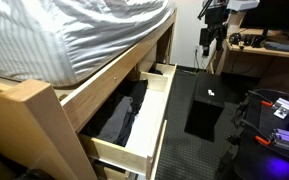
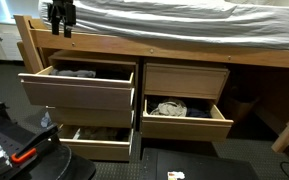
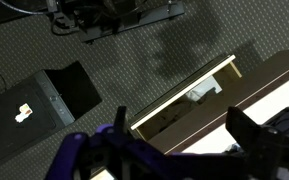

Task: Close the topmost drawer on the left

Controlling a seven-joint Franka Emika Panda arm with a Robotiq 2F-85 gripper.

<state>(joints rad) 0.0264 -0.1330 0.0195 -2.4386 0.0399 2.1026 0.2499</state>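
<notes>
Exterior view, top left drawer (image 2: 76, 95) pulled open, pale wood; dark clothing (image 2: 74, 72) inside

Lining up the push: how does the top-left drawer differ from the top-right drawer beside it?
The top-left drawer is pulled out; the top-right drawer sits shut. The top-left drawer shows dark clothing inside; the top-right drawer's contents are hidden. Both have plain light wood fronts.

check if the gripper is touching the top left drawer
Apart. In an exterior view the gripper hangs high by the bed frame, and a clear gap shows between it and the open top left drawer below.
</notes>
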